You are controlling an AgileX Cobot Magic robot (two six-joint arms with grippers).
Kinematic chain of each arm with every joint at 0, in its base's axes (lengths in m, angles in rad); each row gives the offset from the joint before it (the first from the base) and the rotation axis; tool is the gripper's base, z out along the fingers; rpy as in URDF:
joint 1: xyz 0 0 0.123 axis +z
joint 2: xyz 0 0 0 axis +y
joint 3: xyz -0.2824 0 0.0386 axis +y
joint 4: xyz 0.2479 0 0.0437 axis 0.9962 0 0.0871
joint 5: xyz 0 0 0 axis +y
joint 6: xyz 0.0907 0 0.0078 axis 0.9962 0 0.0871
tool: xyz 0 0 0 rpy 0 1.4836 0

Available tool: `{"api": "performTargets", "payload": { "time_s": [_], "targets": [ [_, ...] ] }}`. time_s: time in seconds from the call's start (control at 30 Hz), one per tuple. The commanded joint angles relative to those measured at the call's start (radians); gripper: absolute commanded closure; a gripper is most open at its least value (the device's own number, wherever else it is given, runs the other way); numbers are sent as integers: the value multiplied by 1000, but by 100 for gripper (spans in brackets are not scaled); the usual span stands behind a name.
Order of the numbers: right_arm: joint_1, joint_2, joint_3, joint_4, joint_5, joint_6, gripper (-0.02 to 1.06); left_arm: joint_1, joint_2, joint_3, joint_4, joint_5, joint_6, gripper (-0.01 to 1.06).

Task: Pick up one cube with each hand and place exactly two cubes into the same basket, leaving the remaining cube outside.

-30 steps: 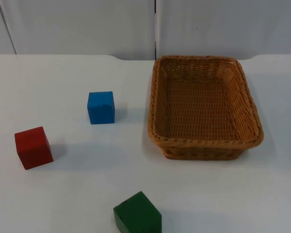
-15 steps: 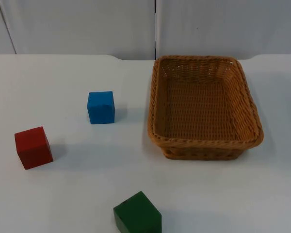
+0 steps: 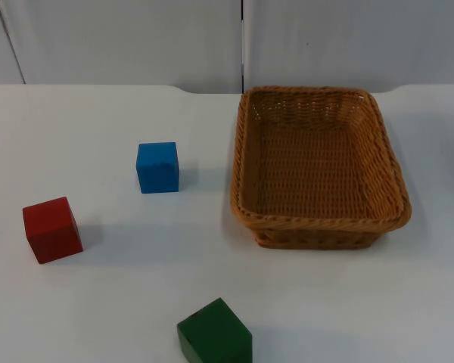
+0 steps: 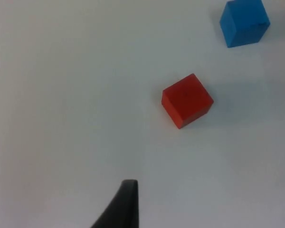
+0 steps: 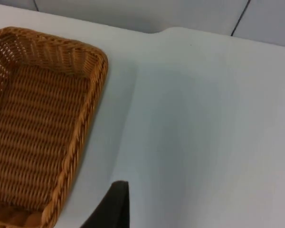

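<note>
Three cubes lie on the white table, all outside the basket. The blue cube (image 3: pixel 157 167) sits mid-left, the red cube (image 3: pixel 52 229) further left and nearer, the green cube (image 3: pixel 215 333) at the front edge. The wicker basket (image 3: pixel 318 221) stands at the right with nothing in it. My left gripper (image 4: pixel 125 206) hangs over bare table, apart from the red cube (image 4: pixel 187 100), with the blue cube (image 4: pixel 244 22) beyond that. My right gripper (image 5: pixel 115 206) hovers over the table beside the basket (image 5: pixel 88 118), just outside its rim.
The grey partition wall (image 3: pixel 242 41) closes the table at the back. Open white table lies between the cubes and the basket, and to the basket's right.
</note>
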Motion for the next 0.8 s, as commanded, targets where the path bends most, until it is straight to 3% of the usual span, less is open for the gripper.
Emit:
{"api": "performTargets", "payload": {
  "time_s": [0.0, 0.23, 0.43, 0.77],
  "targets": [
    [-6, 34, -44, 18, -9, -16, 1, 4, 28, -32, -28, 5, -2, 7],
    [0, 137, -148, 180, -9, -168, 1, 4, 128, -139, -55, 5, 15, 7],
    [101, 259, -247, 196, -14, -246, 1, 4, 229, -198, -90, 6, 75, 7],
    [303, 477, -450, 183, -21, -255, 1, 4, 381, -202, -93, -8, 88, 7]
  ]
}}
